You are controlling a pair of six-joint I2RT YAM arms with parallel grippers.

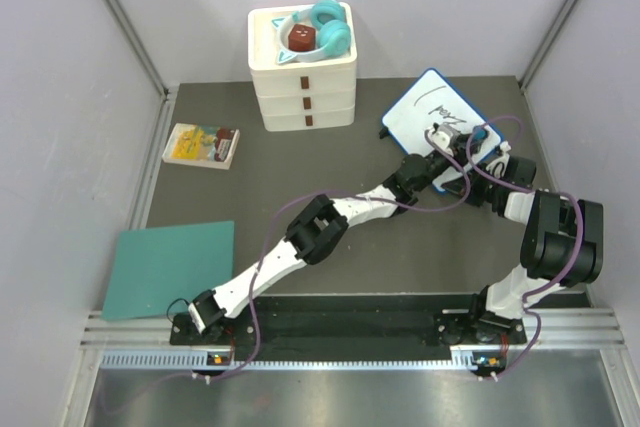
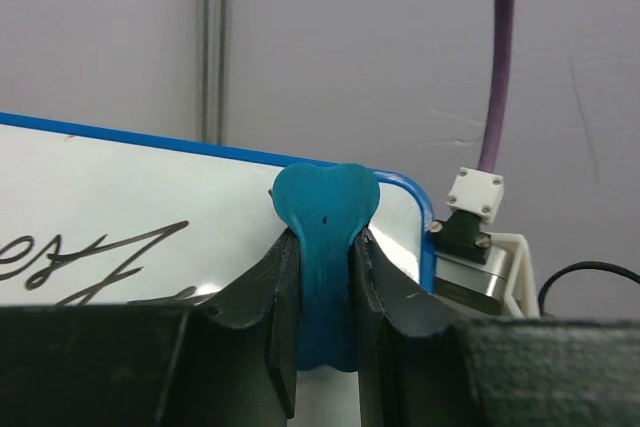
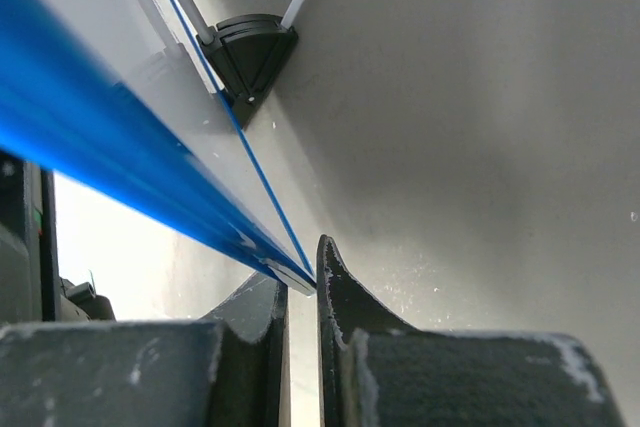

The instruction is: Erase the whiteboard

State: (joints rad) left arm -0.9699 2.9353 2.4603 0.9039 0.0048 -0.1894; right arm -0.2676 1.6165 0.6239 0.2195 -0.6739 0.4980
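Observation:
The whiteboard point(image 1: 425, 107), white with a blue rim and black handwriting, stands tilted at the back right. My left gripper point(image 1: 447, 143) is shut on a teal eraser point(image 2: 325, 247), whose rounded top sits against the board face point(image 2: 120, 207) near its right corner, beside the writing. My right gripper point(image 1: 488, 150) is shut on the board's blue-rimmed edge point(image 3: 120, 147); the rim runs down between the jaws point(image 3: 302, 292). A black foot point(image 3: 250, 52) of the board shows in the right wrist view.
A white drawer box point(image 1: 302, 87) at the back carries teal headphones point(image 1: 332, 29) and a brown block point(image 1: 300, 39). A yellow booklet point(image 1: 201, 144) lies at the left, a teal sheet point(image 1: 170, 267) at the near left. Grey walls enclose the table.

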